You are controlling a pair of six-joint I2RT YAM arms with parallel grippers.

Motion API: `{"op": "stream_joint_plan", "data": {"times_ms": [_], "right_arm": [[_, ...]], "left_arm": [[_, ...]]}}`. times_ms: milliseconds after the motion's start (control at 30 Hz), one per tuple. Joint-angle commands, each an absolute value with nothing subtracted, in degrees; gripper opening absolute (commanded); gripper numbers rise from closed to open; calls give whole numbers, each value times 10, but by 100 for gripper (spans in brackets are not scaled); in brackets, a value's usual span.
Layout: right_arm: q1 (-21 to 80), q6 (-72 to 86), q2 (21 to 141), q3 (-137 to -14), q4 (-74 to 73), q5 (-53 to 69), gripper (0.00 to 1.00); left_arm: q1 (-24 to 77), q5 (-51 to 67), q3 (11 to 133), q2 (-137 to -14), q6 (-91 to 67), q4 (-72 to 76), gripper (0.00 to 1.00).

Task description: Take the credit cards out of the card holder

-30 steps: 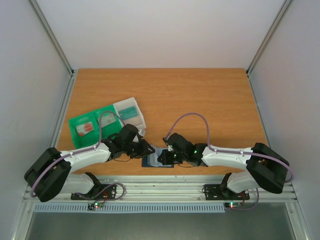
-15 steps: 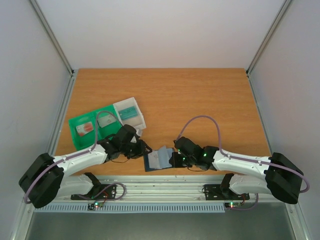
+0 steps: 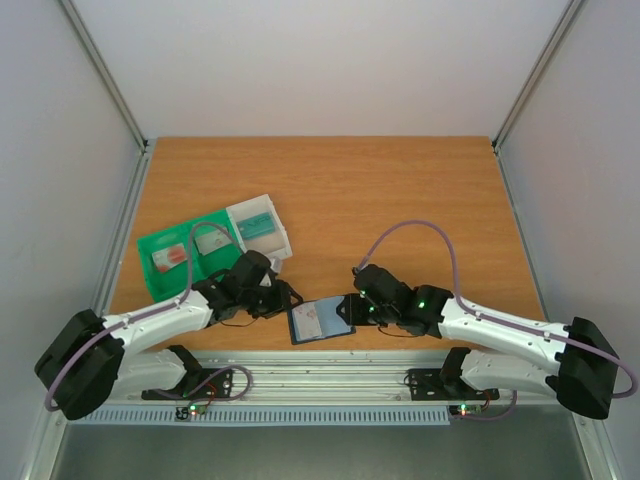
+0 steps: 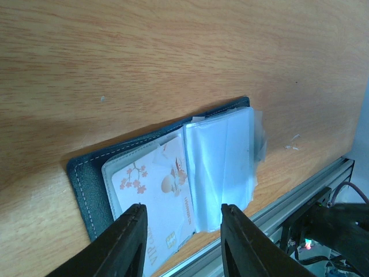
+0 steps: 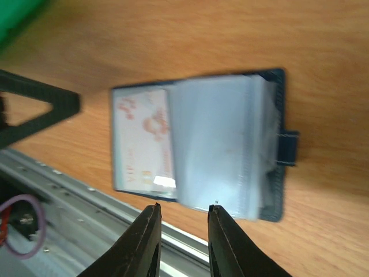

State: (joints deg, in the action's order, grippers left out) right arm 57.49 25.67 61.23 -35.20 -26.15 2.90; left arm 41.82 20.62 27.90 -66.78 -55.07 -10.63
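Both parted and empty, left gripper at nine o'clock and right gripper at three flank the open card holder, whose cover we should pin before sliding its credit card out.

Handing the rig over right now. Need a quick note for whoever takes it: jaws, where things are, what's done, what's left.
Left gripper: jaws open, nothing held, hovering over the card holder.
Right gripper: jaws open, nothing held, also over the holder.
Card holder: lies open on the table by the near edge, between the arms.
Done, it seems: a teal card in the white bin, a pale card with a red mark in the green bin.
Left: a blossom-printed card sits in a clear sleeve; pull it out. The other sleeves are too hazy to judge.
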Motion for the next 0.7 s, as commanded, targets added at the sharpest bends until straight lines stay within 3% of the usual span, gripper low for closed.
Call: {"op": "stream_joint_plan", "data": {"times_ms": [0, 133, 367, 667], "right_arm": [[579, 215, 639, -379, -219, 66, 23], [579, 205, 694, -377, -161, 103, 20], [577, 184, 775, -386, -99, 134, 17], [567, 185, 841, -382, -63, 146, 16]], "left_arm": [[421, 225, 262, -699, -560, -33, 36], [420, 246, 249, -732, -573, 30, 30], [421, 232, 240, -751, -567, 25, 9], [420, 220, 222, -747, -562, 12, 9]]}}
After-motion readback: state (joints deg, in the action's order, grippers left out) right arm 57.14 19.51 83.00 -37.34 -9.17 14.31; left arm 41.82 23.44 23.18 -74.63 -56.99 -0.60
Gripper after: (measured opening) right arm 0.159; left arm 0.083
